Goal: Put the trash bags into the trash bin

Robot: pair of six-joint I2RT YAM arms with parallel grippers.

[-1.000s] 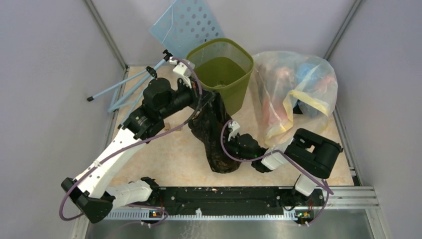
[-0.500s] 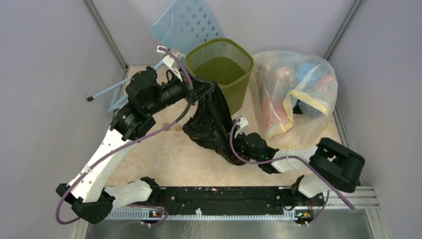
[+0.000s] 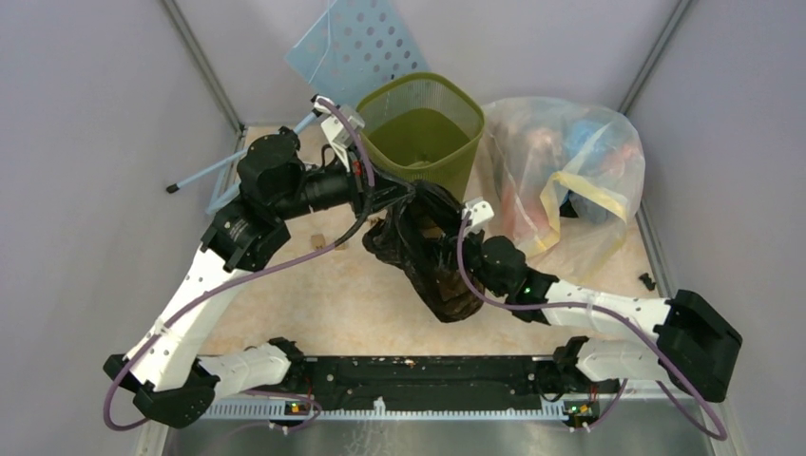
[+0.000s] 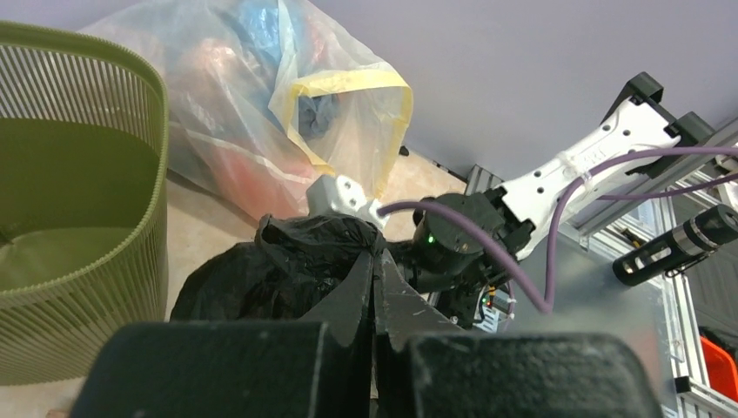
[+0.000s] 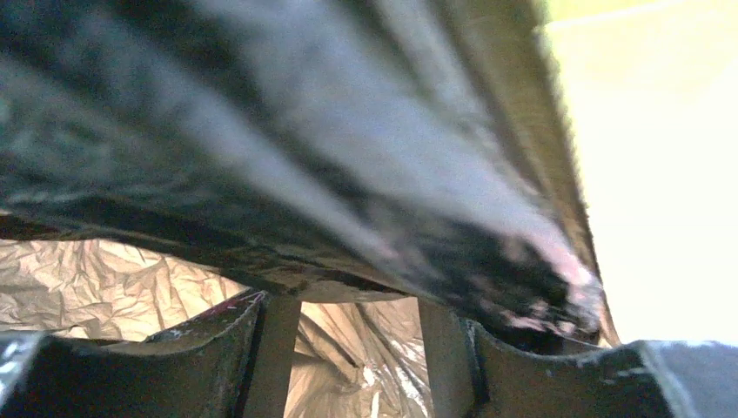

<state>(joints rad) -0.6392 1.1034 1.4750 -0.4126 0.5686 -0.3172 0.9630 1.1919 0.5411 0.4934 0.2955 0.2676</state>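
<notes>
Thin, glossy, crinkled black plastic bin-liner bag is outside the bin, bunched into a dark lump over the tan table top, just in front of the near wall of the olive-green mesh-sided plastic wastebasket. The bag's upper end lies close against that wall; whether the two touch cannot be told. The wastebasket stands upright and open, and no black film lies over its rim. Left gripper reaches in from the left, and its two dark fingers are pressed together with a pinch of the bag's gathered top between them — no gap shows at the tips in the left wrist view. Right gripper comes in from the right side of the bag. In the right wrist view the lower parts of its fingers stand apart, with crinkled film showing in the gap, but blurred black plastic lies across the tips. Cannot tell whether this pincer has hold of the bag or only sits under it. From above, the right wrist is buried against the bag's right flank, so that view gives no better look. Clear plastic bag of coloured rubbish with yellow ties sits to the right of the wastebasket, touching or nearly touching it. Pale blue perforated board leans against the back wall behind the wastebasket.
</notes>
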